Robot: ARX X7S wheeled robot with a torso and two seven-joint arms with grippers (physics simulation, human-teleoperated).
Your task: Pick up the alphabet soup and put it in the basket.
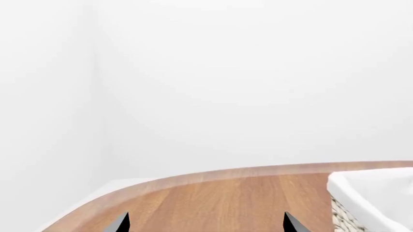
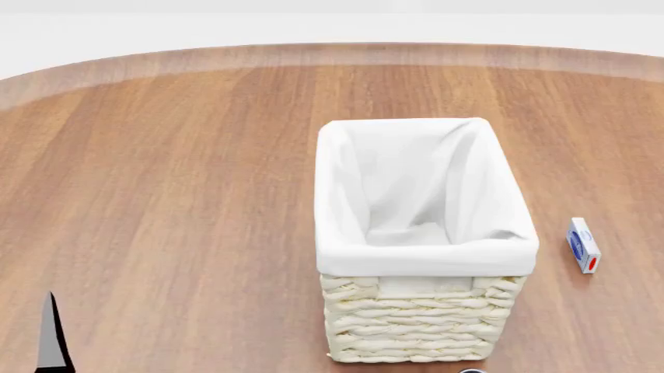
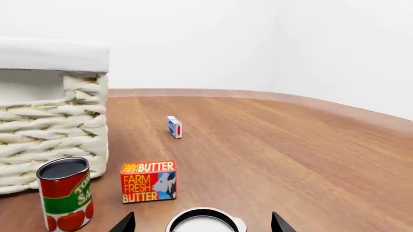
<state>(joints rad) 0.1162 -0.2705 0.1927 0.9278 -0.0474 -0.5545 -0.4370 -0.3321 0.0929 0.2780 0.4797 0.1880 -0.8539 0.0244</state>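
Right now the right gripper [image 3: 202, 223] is spread wide, its two dark fingertips at the bottom edge of the right wrist view and nothing between them being gripped. Between those tips, at bottom centre of that frame, sits a round white top with a dark rim, which I take to be the alphabet soup [image 3: 205, 224]; its label is out of frame, so that is a judgement. If so, the can stands upright, long axis vertical, directly under and just ahead of this gripper, making the right arm clearly the nearer one. Just beyond are the orange butter box [image 3: 148, 181] and, at lower left, a red-and-green tomato can [image 3: 65, 194] close beside the basket [image 3: 51, 130]. A small blue-and-white carton [image 3: 174, 127] lies farther out on the wooden table [image 3: 277, 145].

The left gripper [image 1: 205, 223] is also released, its tips apart over bare wood, with only a basket corner at that frame's lower right.

From the head view, the basket fills the centre, its liner empty, the carton at right; of the cans only a dark rim shows at the bottom edge, and the butter is not visible there.
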